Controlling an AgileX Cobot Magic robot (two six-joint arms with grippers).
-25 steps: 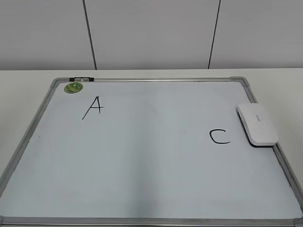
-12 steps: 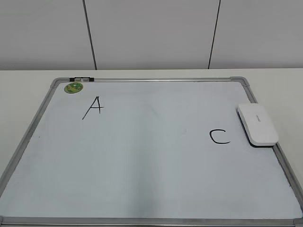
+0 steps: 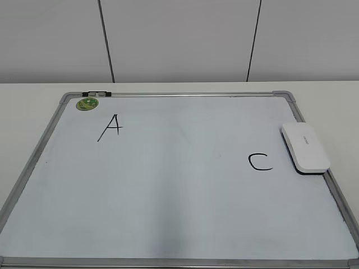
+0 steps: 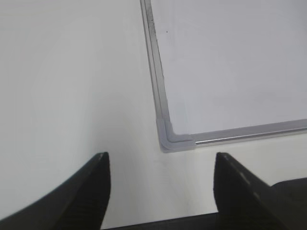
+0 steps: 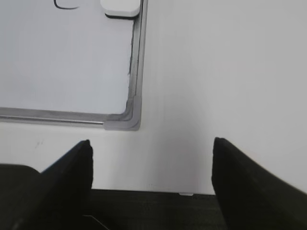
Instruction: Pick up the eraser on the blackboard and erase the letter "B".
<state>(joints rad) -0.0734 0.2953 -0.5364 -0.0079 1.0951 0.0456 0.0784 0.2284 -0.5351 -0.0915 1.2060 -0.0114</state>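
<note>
Left gripper (image 4: 160, 184) and right gripper (image 5: 151, 175): each shows two matte black, tapered jaws with rounded tips; no cables or markings visible.

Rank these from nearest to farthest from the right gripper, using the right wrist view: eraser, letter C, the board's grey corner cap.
1. Corner cap, just ahead, left of centre.
2. Eraser, far along the frame edge.
3. Letter C, left of the eraser; nearly level with it, a close call.

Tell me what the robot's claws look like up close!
Each end effector, left and right, has two smooth black fingers that are wide at the base and taper to blunt tips. No cables, markings or arm links show in any view.
</note>
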